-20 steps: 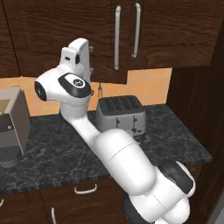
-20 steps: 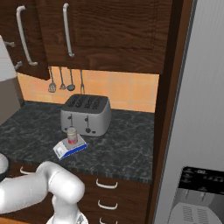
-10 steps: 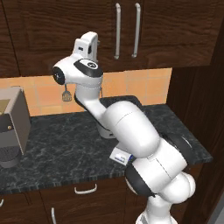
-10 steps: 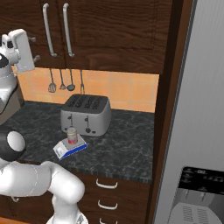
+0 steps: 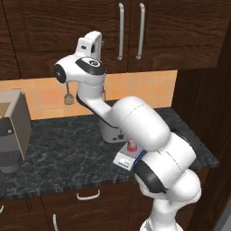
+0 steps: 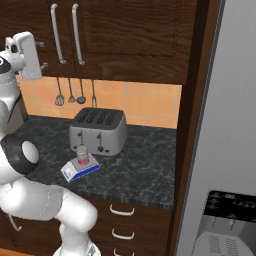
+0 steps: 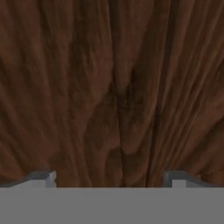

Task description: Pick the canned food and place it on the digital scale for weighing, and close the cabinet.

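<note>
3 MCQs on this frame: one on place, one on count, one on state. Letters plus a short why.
1. Where is the canned food?
A. on the digital scale
B. on top of the toaster
C. inside the cabinet

2. How many utensils hang on the wall behind the toaster?
A. one
B. four
C. five

3. How do the cabinet doors look?
A. both wide open
B. one swung outward
C. closed flush

Key:
1 A, the tin stands upright on the scale's plate in front of the toaster.
2 B, the right base view shows four hanging utensils.
3 C, both handled doors lie flat in line; the gripper with fingers apart faces the wood.
</note>
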